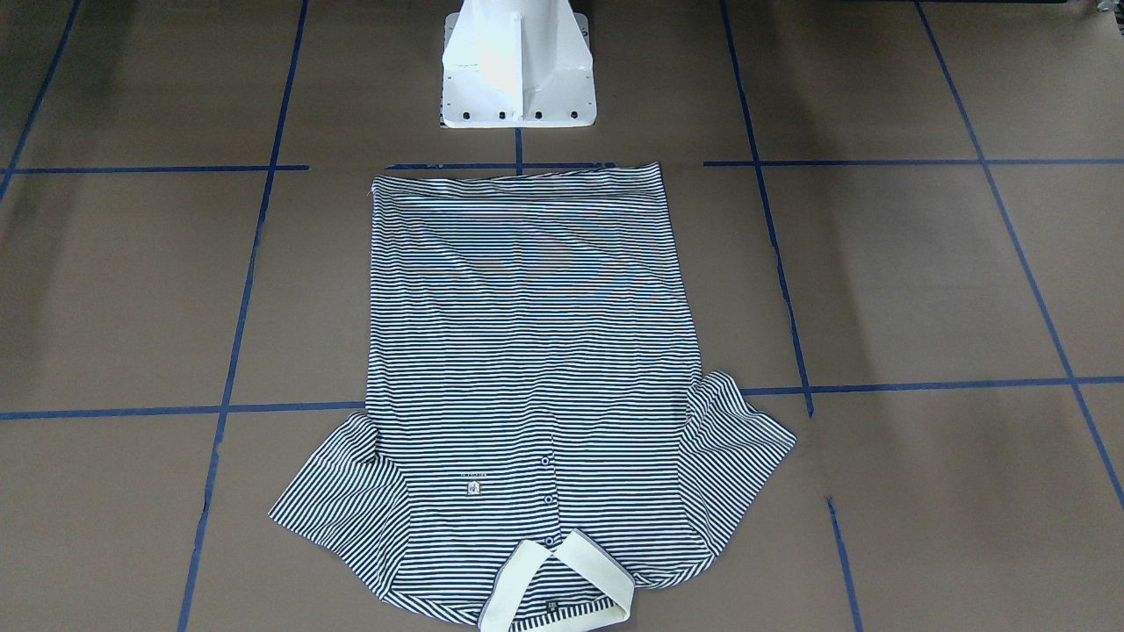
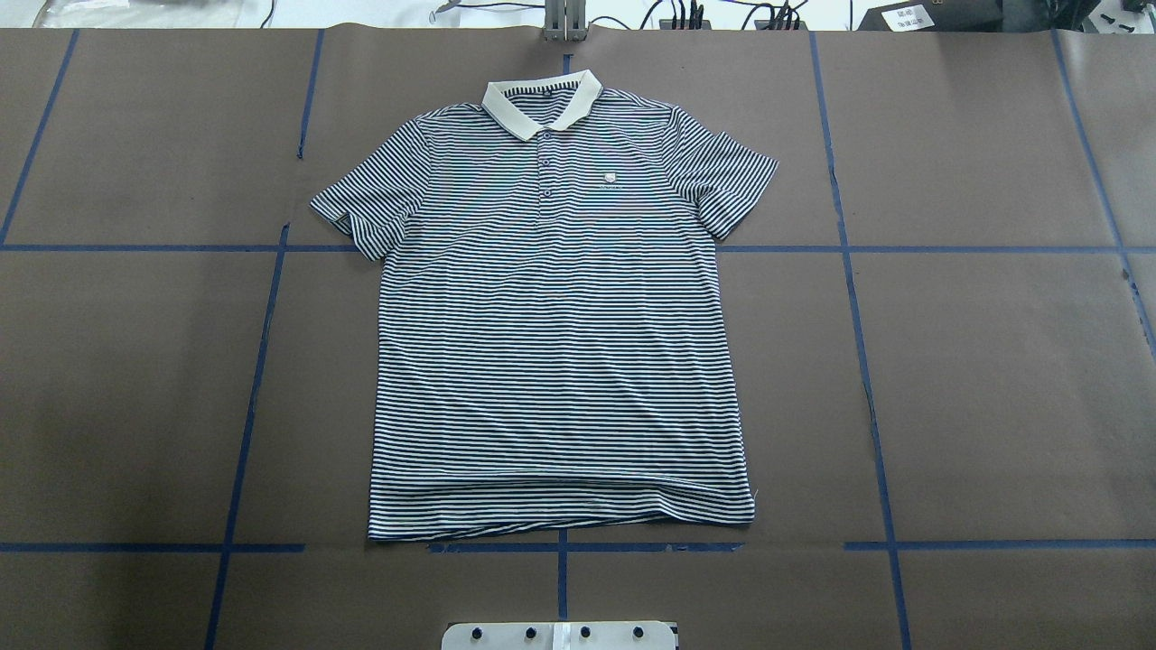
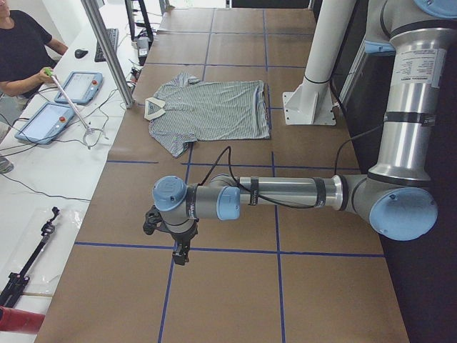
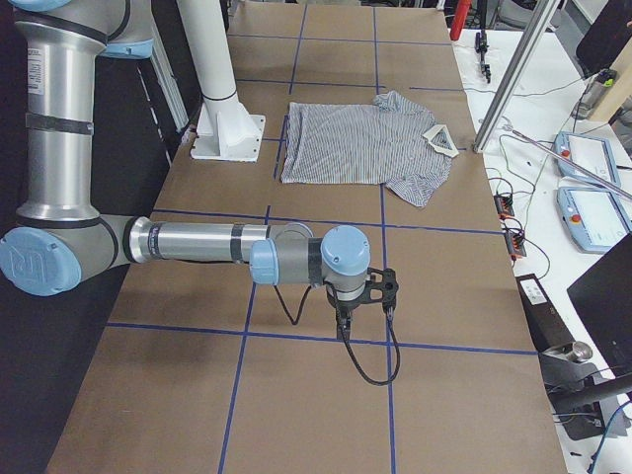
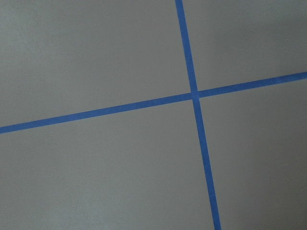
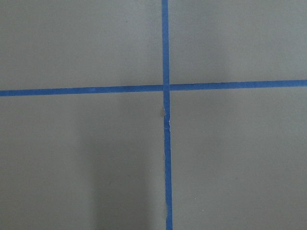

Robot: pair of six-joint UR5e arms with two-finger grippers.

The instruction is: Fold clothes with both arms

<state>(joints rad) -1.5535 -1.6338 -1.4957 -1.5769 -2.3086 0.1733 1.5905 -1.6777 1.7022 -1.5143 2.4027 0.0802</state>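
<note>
The striped polo shirt [image 2: 555,325] lies flat and face up in the middle of the table, cream collar [image 2: 542,99] at the far edge, hem towards the robot's base. It also shows in the front-facing view [image 1: 527,369], the left view [image 3: 207,107] and the right view [image 4: 370,143]. The left gripper [image 3: 180,254] hangs over bare table far from the shirt, seen only in the left side view. The right gripper [image 4: 363,301] hangs over bare table at the other end, seen only in the right side view. I cannot tell whether either is open or shut. Both wrist views show only brown table with blue tape.
The brown table [image 2: 993,361] is marked with blue tape lines [image 2: 858,298]. The white pedestal base [image 1: 518,66] stands at the robot's edge behind the hem. An operator [image 3: 21,50] sits at a side bench with tablets [image 3: 44,121] and cables.
</note>
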